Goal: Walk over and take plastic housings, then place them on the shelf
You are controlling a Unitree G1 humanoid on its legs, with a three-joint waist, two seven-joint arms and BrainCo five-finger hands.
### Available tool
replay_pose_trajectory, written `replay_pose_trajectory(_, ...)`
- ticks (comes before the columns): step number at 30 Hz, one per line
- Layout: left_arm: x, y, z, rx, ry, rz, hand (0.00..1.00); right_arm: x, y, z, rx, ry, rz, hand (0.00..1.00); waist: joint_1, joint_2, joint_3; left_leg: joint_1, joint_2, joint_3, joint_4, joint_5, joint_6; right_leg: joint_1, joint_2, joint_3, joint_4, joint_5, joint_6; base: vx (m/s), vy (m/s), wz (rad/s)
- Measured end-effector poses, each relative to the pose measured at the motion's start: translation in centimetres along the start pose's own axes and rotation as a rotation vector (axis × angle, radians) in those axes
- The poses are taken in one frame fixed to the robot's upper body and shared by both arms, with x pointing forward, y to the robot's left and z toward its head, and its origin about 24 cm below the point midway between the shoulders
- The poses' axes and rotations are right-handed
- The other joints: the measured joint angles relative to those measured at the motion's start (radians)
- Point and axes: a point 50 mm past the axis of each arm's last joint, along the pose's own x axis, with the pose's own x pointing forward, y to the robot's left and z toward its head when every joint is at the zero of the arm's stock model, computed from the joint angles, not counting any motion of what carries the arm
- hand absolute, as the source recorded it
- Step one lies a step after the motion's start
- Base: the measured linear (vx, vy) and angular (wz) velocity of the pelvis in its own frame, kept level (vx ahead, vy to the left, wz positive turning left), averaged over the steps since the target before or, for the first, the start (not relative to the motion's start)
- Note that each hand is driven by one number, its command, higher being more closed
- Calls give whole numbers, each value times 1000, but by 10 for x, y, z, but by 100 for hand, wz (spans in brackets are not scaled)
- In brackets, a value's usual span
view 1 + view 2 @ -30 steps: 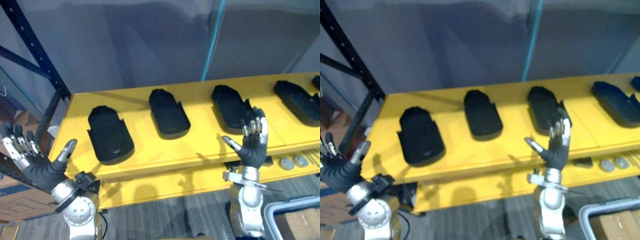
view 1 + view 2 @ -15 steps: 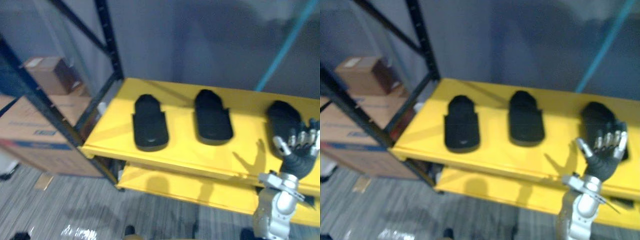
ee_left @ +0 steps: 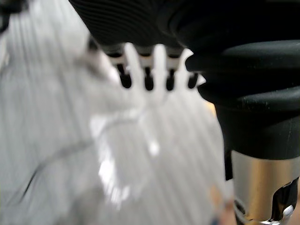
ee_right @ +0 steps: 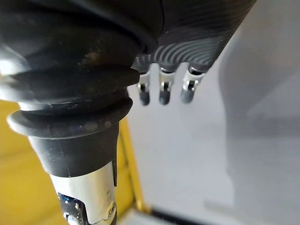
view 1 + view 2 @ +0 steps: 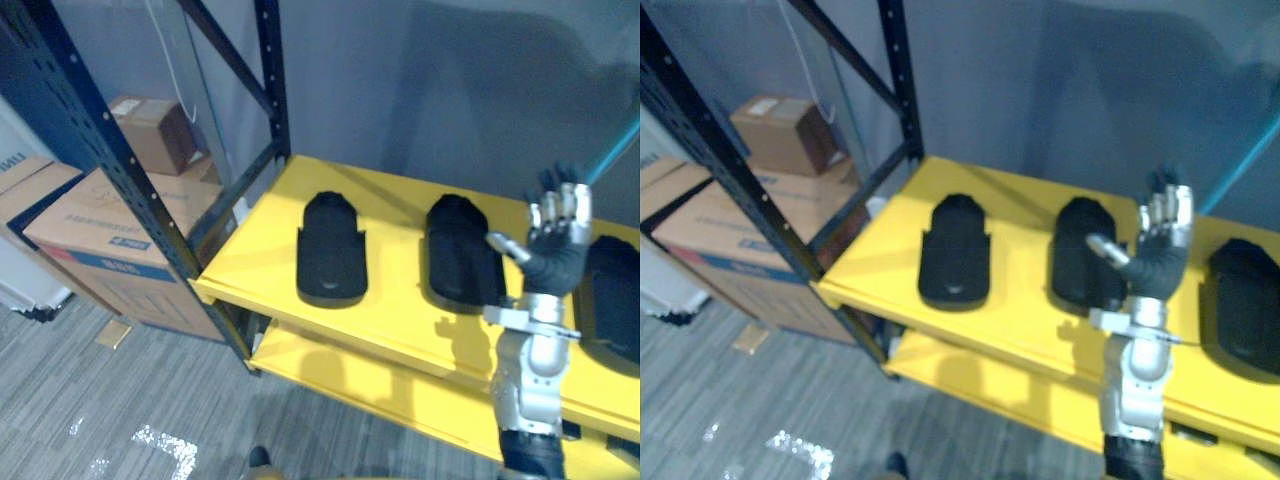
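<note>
Housings-wise, three black ones lie side by side on the yellow shelf (image 5: 250, 275), each with its long axis running front to back, so the narrow ends point at the robot and at the wall. The right hand (image 5: 556, 262) is the one that matters. It's held up in front of the shelf, fingers straight and pointing at the ceiling, thumb stuck out toward the robot's left, and there's nothing in it. From the head views it sits between the middle housing (image 5: 458, 250) and the right housing (image 5: 612, 300), overlapping the middle one's right edge, though I'd guess it's above them and not touching; depth is hard to call. The left housing (image 5: 332, 248) is well off to its left. The left hand (image 3: 148, 82) hangs over the floor (image 3: 56, 140), fingers loose and empty as far as I can tell, nowhere near the shelf. So if a grab comes next, I reckon the right hand takes it. The middle housing is just down and left of its thumb, and the hand would need to tip forward and come in along that front-to-back axis.
</note>
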Motion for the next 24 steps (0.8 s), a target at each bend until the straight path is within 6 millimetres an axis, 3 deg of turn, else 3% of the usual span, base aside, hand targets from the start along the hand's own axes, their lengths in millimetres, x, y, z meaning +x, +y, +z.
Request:
replay_pose_trajectory(4, -4, -27, 4, 77, -26, -165, 0, -4, 8, -3, -73, 24, 52, 0, -5, -7, 4, 11, 2, 30, -1, 0, -1, -8, 1, 22, -13, 18, -2, -41, 16, -17)
replay_pose_trajectory(8, -5, -45, 13, 161, -77, -259, 0, -12, 5, -8, -133, 80, -12, 0, -19, -8, 4, 10, 8, 81, -1, 7, 2, -33, 3, 59, -25, 38, -3, -1, 14, -27)
replay_pose_trajectory(11, -6, -60, 23, 226, -126, -329, 0, -26, -20, -8, -207, 140, -167, 0, -33, -11, 4, 14, 8, 123, -1, 8, 1, -55, 3, 100, -32, 55, -5, 23, 23, -34)
replay_pose_trajectory(16, -4, -70, 31, 265, -142, -368, 0, -53, -70, 13, -353, 174, -395, 0, -102, -20, 2, 45, 16, 220, -1, 3, -2, -90, 10, 186, -32, 76, -15, 0, 23, -48)
replay_pose_trajectory(19, -3, -72, 31, 301, -135, -399, 0, -73, -85, 18, -351, 233, -443, 0, -116, -23, -4, 53, 28, 274, -1, -5, -11, -125, 23, 236, -32, 81, -18, -39, 7, -60)
replay_pose_trajectory(22, -4, -74, 27, 323, -119, -421, 0, -91, -93, 20, -320, 278, -480, 0, -163, -25, -2, 73, 38, 324, -1, -2, -17, -143, 38, 283, -39, 90, -28, -29, -13, -52)
replay_pose_trajectory(24, -6, -78, 25, 326, -113, -435, 0, -97, -94, 22, -288, 277, -472, 0, -177, -22, -6, 87, 42, 346, -1, -1, -17, -144, 42, 299, -46, 96, -28, -20, -5, -30)
